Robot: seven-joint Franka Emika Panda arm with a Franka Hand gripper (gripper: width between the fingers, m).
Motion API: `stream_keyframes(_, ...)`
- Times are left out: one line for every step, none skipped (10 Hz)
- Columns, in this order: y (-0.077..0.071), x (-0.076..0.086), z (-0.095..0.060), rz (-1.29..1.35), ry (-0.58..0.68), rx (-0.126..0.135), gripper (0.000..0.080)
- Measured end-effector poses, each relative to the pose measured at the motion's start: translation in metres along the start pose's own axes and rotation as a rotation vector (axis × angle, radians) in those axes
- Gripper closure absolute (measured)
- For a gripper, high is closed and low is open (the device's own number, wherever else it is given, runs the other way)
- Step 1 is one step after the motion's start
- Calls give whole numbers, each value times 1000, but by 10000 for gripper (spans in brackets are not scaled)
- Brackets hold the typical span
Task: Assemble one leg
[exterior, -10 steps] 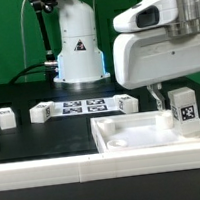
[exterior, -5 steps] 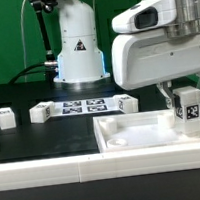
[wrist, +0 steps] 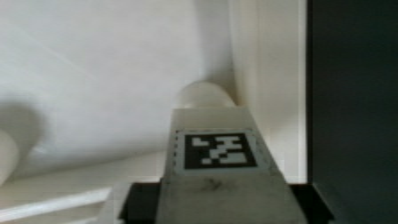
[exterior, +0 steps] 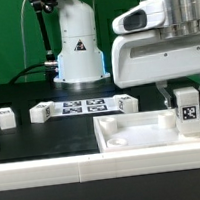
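My gripper is shut on a leg, a small white block with a black-and-white tag on its face. I hold it upright over the right part of the large white panel, near its right rim. In the wrist view the leg fills the middle between my dark fingers, and its far end points at the panel's inner corner.
Four more loose legs stand on the black table: one at the far left edge, one at the left, one left of centre and one behind the panel. The marker board lies between them. The robot base stands behind.
The gripper with the leg has turned a little. The other parts have not moved.
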State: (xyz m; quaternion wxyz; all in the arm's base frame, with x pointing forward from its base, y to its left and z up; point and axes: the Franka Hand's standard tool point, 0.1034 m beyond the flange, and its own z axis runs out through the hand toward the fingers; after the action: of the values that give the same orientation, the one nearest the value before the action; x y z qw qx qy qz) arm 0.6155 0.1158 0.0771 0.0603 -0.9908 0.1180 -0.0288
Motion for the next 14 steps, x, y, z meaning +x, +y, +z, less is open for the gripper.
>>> stream_keyframes(0, 0, 0, 110, 0, 0, 508)
stream_keyframes(1, 0, 0, 193, 0, 2, 508)
stream_keyframes(1, 0, 0, 269, -1, 2, 508)
stream_keyframes(1, 0, 0, 352, -1, 2, 508)
stream_keyframes(0, -1, 1, 460, 1, 1, 508)
stream_keyframes(-2, -1, 1, 557, 8, 5, 508)
stream_keyframes(-4, -2, 2, 674, 4, 10, 508)
stream_keyframes(-4, -2, 2, 747, -1, 17, 508)
stream_keyframes(-6, -3, 2, 819, -6, 17, 508)
stream_keyframes(-6, -3, 2, 882, -10, 23, 508)
stream_keyframes(-6, -3, 2, 914, -13, 26, 508)
stream_keyframes(-7, -3, 3, 925, -13, 26, 508)
stream_keyframes(-7, -4, 3, 924, -13, 27, 508)
stream_keyframes(-7, -4, 3, 882, -13, 27, 427)
